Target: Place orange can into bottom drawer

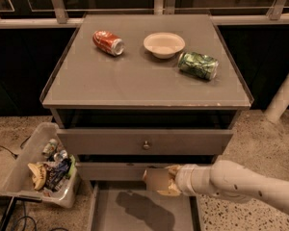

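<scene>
The orange can shows as a small golden-tan can held on its side in my gripper. The pale fingers close above and below it. The white arm reaches in from the lower right. The can hangs in front of the middle drawer, just above the back of the bottom drawer. That drawer is pulled open as a shallow grey tray, and the can's shadow lies on its floor.
On the cabinet top lie a red can, a white bowl and a green can. The upper drawer has a small knob. A clear bin of rubbish stands on the floor at the left.
</scene>
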Controlling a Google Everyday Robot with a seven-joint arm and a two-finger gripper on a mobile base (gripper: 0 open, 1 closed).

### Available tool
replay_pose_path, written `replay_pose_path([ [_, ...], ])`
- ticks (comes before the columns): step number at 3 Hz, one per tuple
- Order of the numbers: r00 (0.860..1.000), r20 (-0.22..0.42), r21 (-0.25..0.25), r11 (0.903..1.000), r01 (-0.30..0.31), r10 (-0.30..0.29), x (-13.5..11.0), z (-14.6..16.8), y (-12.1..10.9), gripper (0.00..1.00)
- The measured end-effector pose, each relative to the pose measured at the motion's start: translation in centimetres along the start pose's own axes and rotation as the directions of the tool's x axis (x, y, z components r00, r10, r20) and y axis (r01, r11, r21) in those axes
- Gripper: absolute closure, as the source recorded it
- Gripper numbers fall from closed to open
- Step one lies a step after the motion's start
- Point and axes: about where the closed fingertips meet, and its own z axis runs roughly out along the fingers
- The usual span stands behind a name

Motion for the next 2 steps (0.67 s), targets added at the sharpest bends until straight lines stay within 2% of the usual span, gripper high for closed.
replay_pose_path([
  [1,0.998,0.065,-0.052,0.9986,0.013,-0.009,2.5,3.4,0.3,1.0],
  [2,0.993,0.114,-0.147,0.9885,0.036,-0.019,5.1,5.8,0.3,1.0],
])
